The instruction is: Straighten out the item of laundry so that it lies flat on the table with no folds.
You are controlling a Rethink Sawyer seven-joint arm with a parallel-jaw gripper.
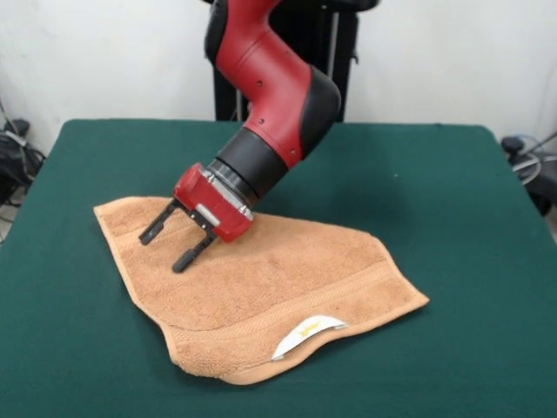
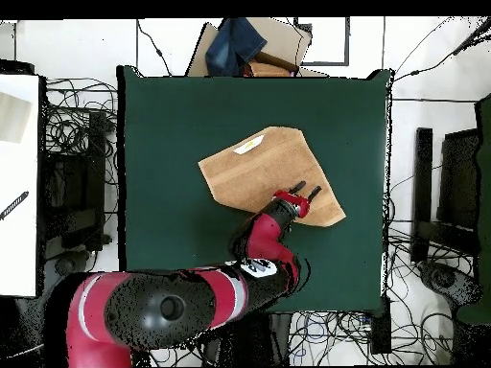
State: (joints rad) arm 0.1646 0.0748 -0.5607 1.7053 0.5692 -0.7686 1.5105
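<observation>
Towel [image 1: 261, 287] on tabletop [image 1: 452, 200], front view: left of centre, nearer half. Outline irregular; near edge by label [image 1: 309, 336] doubled over, thick roll along near-left edge. Not flat.

End effector [image 1: 171, 247] tilted, fingers [image 1: 155, 228] apart, empty, just above towel's far-left part. Contact with cloth cannot be confirmed.

Risks, judged:
- Grip on top layer only: fold dragged, not opened.
- Pinch mid-cloth: new ridge raised.
- Tilted fingers catching terry loops: towel lifted or bunched.
- Pull along wrong line: whole towel slides, fold remains.
</observation>
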